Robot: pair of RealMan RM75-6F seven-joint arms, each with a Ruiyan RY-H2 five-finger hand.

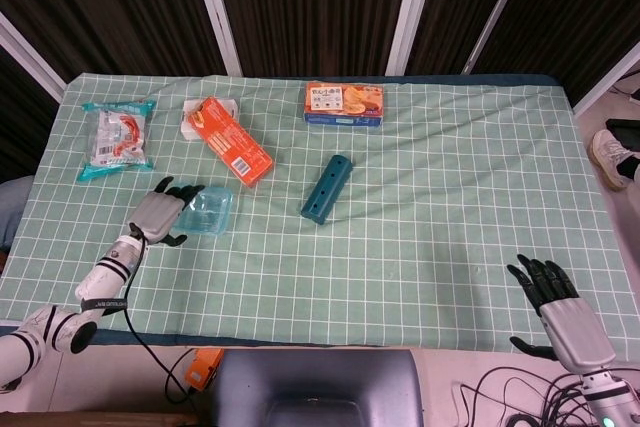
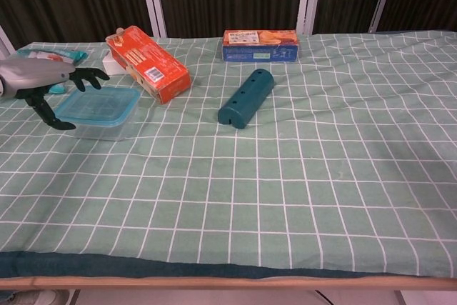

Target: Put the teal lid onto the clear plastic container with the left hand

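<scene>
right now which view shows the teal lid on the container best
The chest view: the teal lid faces the camera large, sitting on the clear plastic container, with the left hand open at its far-left edge. The head view shows the lid small from above, partly under the hand.
</scene>
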